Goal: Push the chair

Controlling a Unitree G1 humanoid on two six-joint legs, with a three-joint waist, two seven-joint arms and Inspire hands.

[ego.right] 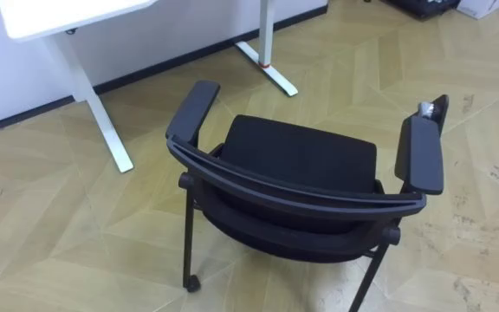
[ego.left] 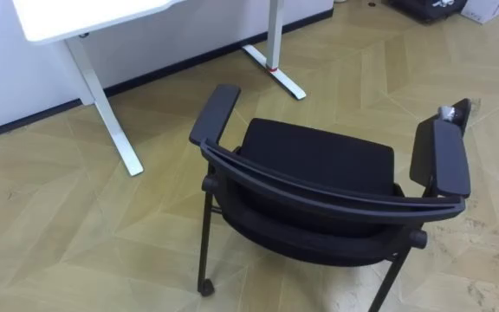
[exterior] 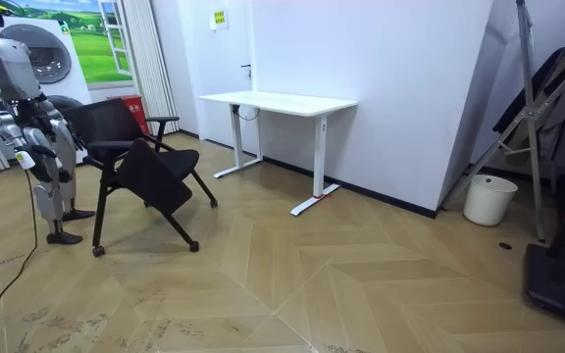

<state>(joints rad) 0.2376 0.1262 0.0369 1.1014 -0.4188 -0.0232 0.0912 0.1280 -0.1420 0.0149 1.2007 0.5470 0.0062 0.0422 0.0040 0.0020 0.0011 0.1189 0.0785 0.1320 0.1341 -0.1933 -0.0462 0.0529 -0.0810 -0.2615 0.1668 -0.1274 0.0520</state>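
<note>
A black chair [ego.left: 319, 160] with two padded armrests and castors stands on the wood floor just below me. Its curved backrest [ego.left: 336, 198] is nearest to me and its seat faces the white desk [ego.left: 85, 17]. In the room view I stand upright right behind the chair [exterior: 130, 147], at the room view's left. My right hand [exterior: 25, 158] hangs at my side there, apart from the chair.
The desk's white legs [ego.left: 111, 121] and floor foot [ego.left: 275, 74] stand ahead of the chair, by the white wall. In the room view a washing machine [exterior: 42, 59] is behind me, with a white bucket [exterior: 488, 199] and a dark stand [exterior: 528, 118] at the right.
</note>
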